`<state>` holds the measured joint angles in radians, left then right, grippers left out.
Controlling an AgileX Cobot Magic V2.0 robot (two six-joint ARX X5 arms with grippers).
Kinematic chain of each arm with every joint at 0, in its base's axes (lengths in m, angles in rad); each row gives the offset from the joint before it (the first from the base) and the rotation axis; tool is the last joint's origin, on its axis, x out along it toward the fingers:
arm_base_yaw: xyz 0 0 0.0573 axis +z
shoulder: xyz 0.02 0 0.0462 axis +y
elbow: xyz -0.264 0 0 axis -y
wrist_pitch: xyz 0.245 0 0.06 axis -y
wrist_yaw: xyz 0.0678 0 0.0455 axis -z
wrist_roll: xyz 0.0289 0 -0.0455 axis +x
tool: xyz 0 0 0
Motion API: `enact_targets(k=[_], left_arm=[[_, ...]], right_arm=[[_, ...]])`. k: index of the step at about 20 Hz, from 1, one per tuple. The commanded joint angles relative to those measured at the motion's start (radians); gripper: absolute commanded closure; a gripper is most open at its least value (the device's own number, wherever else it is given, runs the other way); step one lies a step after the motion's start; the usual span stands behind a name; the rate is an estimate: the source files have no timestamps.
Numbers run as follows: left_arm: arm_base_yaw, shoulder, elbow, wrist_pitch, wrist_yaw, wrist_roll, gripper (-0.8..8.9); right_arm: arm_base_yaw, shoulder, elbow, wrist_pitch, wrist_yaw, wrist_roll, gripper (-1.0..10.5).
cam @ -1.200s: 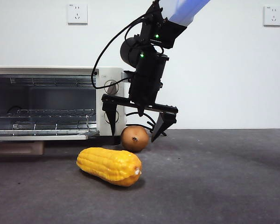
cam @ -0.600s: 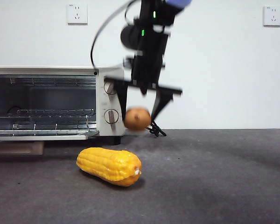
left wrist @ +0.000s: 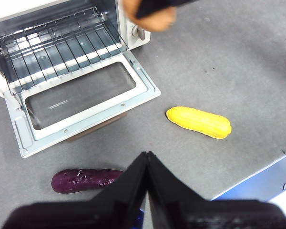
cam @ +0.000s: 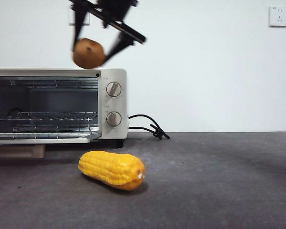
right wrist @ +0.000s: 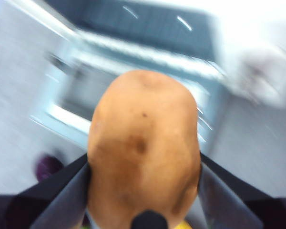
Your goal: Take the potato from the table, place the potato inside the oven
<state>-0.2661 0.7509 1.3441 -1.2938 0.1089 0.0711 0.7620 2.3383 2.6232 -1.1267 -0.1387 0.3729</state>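
The orange-brown potato (cam: 88, 53) hangs in the air just above the top of the cream-white oven (cam: 112, 102), with my right gripper (cam: 91, 50) shut on it. In the right wrist view the potato (right wrist: 143, 143) fills the space between the two jaws of the right gripper (right wrist: 143, 162), with a blurred background. The oven door (left wrist: 81, 93) lies open and flat, and the wire rack (left wrist: 62, 45) inside is bare. My left gripper (left wrist: 147, 160) is shut and empty, high above the dark grey table (cam: 219, 181). The held potato (left wrist: 152, 14) also shows from that wrist.
A yellow corn cob (cam: 112, 169) lies on the table in front of the oven. A purple eggplant (left wrist: 83, 180) lies near the open door's front edge. A wooden block (cam: 16, 151) sits under the door. The black cord (cam: 148, 126) trails right of the oven.
My right gripper closed on the potato at the table, then rose and swung left with it, from beside the oven's knobs to above the oven's top.
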Motion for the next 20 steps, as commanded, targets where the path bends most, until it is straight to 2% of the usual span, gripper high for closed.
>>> enact_targets(k=[1,3,5,10,20], left_arm=[[-0.004,0.0,-0.008,0.008,0.002,0.012,8.18],[-0.004,0.0,-0.008,0.006,0.002,0.012,8.18],[-0.004,0.0,-0.008,0.004,-0.005,0.012,8.18],[-0.028,0.007,-0.008,0.006,-0.005,0.019,8.18],[-0.082,0.054,-0.008,0.007,-0.005,0.03,8.18]], right_arm=[[0.043,0.016,-0.028,0.117,0.037,-0.019,9.1],[0.073,0.016,-0.045,0.202,0.071,-0.036,9.2],[0.089,0.016,-0.061,0.245,0.072,-0.035,9.2],[0.097,0.023,-0.105,0.251,0.072,-0.032,9.2],[0.093,0.117,-0.15,0.421,0.119,-0.011,9.2]])
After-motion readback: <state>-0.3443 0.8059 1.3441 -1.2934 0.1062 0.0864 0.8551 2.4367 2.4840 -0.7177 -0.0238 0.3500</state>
